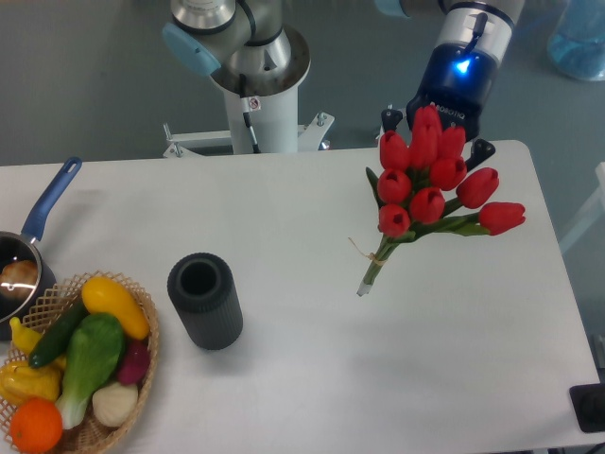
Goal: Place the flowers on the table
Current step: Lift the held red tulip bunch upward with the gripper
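Here the flowers (430,184) hang slanted over the right part of the surface (312,369), stem tip well above it; the pincer (437,130) hides behind the buds, its opening unclear.

The counter (312,378) is bare from 3 to 6 o'clock. A dark vase (205,301) stands at 8 o'clock, a wicker basket (80,369) and a pan (24,265) block the 9 o'clock edge

My arm (241,43) shows silver joints with pale blue caps on a white post. My wrist (458,76) is dark blue, glowing with a blue light above white lettering.
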{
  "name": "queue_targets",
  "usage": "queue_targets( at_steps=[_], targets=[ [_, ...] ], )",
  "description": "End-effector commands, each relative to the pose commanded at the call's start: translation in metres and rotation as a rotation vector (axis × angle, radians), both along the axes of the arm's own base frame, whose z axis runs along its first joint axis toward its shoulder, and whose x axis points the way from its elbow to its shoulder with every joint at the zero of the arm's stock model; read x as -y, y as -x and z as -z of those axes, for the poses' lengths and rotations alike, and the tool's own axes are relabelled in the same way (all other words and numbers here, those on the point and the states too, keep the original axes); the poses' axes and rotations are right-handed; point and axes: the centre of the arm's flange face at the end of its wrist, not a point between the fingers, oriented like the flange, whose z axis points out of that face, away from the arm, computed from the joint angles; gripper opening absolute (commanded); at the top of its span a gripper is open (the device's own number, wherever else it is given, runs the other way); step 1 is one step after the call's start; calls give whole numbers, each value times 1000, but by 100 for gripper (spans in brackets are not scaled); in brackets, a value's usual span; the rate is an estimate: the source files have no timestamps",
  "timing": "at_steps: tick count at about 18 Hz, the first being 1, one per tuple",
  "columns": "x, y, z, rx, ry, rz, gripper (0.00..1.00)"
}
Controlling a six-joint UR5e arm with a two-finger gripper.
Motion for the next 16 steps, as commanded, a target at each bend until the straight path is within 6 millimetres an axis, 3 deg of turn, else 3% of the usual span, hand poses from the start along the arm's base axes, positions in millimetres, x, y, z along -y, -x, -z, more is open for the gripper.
queue_targets(
  at_steps=[3, 8, 13, 16],
  targets=[
    [8, 7, 6, -21, 31, -21, 22],
    [41, 26, 10, -31, 62, -95, 22],
    [51, 33, 2, -101, 220, -186, 22],
    [56, 27, -3, -135, 315, -235, 22]
  ],
)
